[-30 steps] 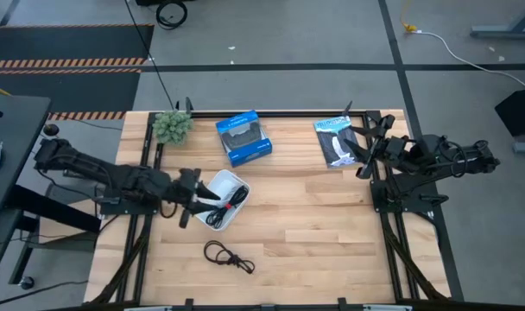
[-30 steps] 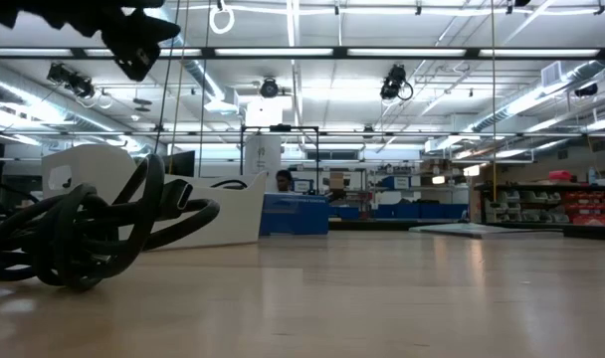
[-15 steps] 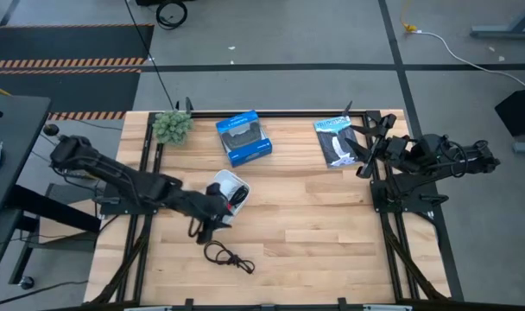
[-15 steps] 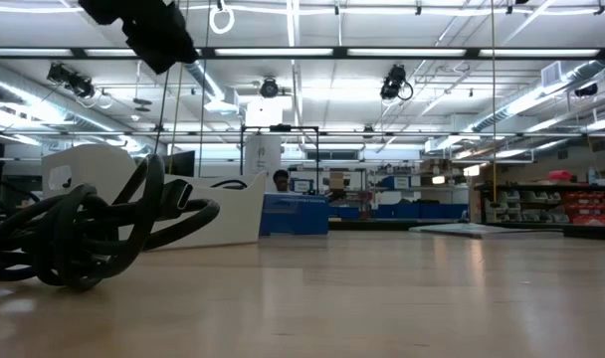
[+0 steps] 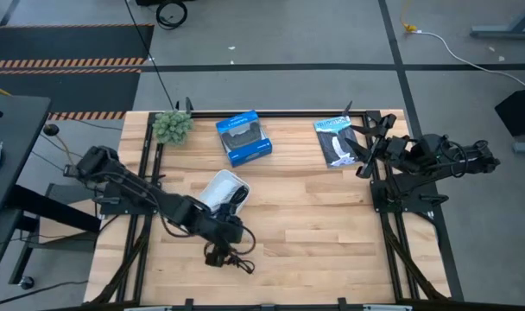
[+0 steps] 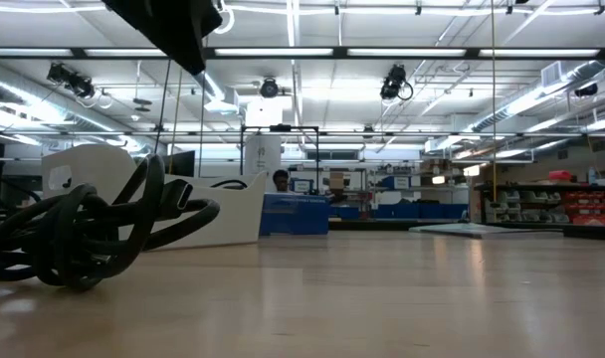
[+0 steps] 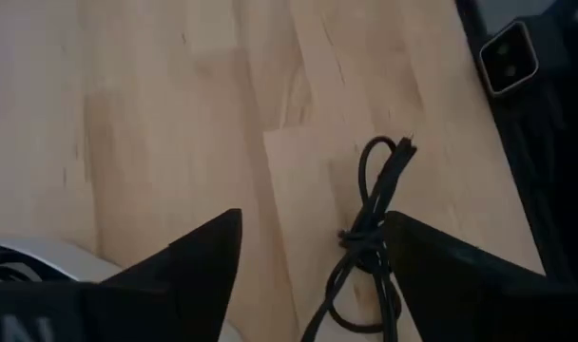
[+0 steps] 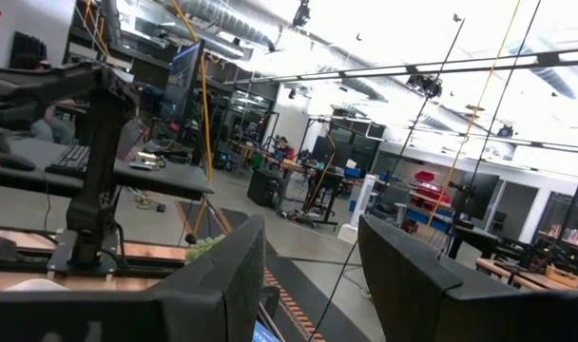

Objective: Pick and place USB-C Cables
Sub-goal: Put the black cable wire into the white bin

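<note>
- Hovering right over the loose black cable point(image 5: 229, 257), the left gripper point(image 5: 225, 231) has its fingers point(image 7: 189, 261) spread wide and nothing between them; the wrist view shows the cable lying on bare wood in the gap, untouched.
- The right gripper point(image 5: 363, 145) is parked way off at about 2 o'clock on the table, by the right edge, fingers apart and empty too, pointing out at the room.
- Room-wise: the loose cable sits near the front edge at about 7 o'clock, with open wooden table point(image 5: 332, 225) all across the middle and right. The nearest clutter is the white tray point(image 5: 218, 187), just beyond the gripper towards 12 o'clock.
- The loose cable is thin and black, folded into a long loop with a knot or tie around its middle, plug end sticking out. In the low view it bulks up as a fat black tangle point(image 6: 79, 234) at the left.
- More cables are in the white tray; I can see dark ones point(image 5: 237, 197), can't sort them out beyond that.
- Along the far edge: a small green plant point(image 5: 172, 126), a blue box point(image 5: 243, 136) and a black packet point(image 5: 336, 140).
</note>
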Controlling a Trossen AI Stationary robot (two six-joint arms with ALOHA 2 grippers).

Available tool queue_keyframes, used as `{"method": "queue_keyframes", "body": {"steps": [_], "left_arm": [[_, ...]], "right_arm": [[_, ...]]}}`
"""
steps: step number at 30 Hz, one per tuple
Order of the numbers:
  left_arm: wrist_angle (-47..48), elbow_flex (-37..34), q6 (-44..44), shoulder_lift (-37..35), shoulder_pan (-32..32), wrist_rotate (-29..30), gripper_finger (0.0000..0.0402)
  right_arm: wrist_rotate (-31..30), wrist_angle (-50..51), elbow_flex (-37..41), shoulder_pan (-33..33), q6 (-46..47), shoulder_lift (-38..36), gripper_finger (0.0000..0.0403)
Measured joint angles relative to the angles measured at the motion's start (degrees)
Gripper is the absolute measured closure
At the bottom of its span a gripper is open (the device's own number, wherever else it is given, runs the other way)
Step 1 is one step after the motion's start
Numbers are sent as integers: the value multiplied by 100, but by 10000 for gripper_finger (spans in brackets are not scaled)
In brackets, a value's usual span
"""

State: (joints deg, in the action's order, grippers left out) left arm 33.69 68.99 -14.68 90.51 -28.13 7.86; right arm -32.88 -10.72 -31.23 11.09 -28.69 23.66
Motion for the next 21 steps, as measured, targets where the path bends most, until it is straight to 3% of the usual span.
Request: {"method": "queue_keyframes", "body": {"steps": [9, 21], "left_arm": [[1250, 1078, -53, 1026, -263, -161, 138], [1120, 1143, 37, 1799, -355, -283, 143]], "right_arm": [[1, -43, -1, 0, 5, 0, 227], [8, -223, -1, 2, 109, 250, 227]]}}
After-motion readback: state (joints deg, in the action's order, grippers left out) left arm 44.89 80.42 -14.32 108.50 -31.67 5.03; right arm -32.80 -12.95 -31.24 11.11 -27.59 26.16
